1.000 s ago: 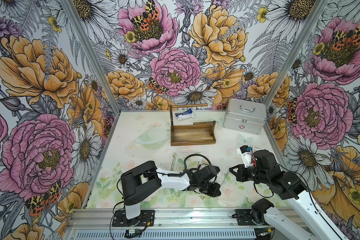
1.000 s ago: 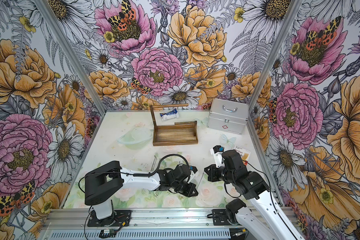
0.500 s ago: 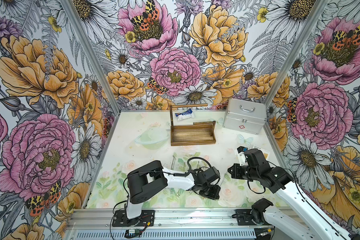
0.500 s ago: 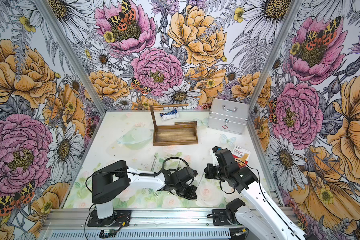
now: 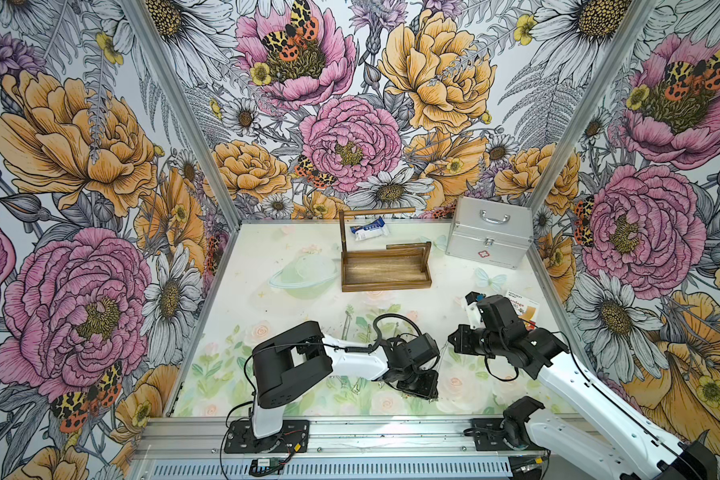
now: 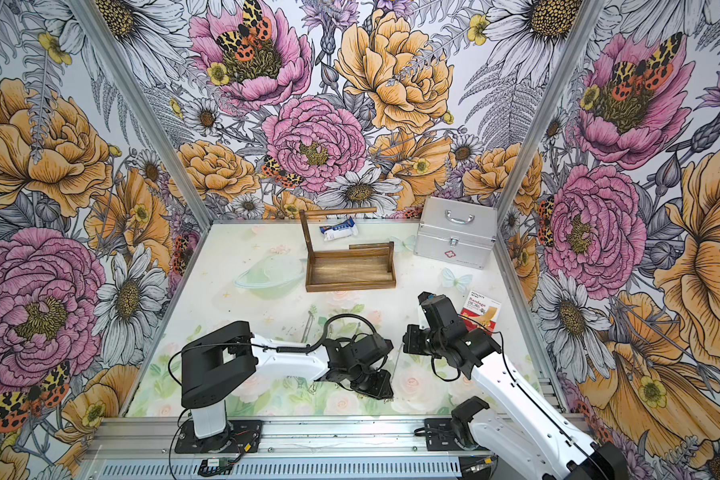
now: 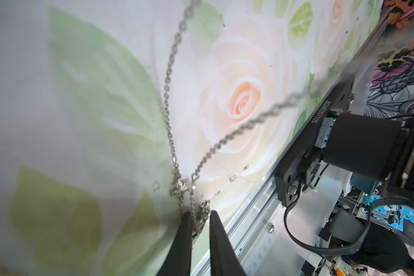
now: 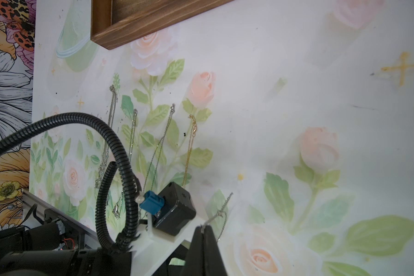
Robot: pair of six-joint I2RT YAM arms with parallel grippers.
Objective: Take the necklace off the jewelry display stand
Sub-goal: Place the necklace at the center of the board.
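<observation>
The left jaws stand a narrow gap apart, low over the counter (image 5: pixel 266 257). A silver necklace (image 7: pixel 178 187) threads through that gap, its bunched end resting on the counter just past the tips. I cannot tell whether either side presses on it. One strand lifts off the counter toward the right arm. The right jaws are closed tight on the fine chain, seen in the right wrist view.

Read the top views as a clock with the back wall at 12. Both sets of jaws and the necklace sit near 6 o'clock, close to the front rail (image 5: pixel 350 434), with the right jaws at 12 o'clock from the left ones. Several other chains (image 8: pixel 191 143) lie side by side toward 11 o'clock from the left jaws.

The jewelry display stand (image 5: pixel 385 287) stands upright at 12 o'clock, well apart from the necklace. A silver metal case (image 5: pixel 489 239) sits at 1 o'clock and a bandage box (image 5: pixel 522 309) at 3 o'clock.
</observation>
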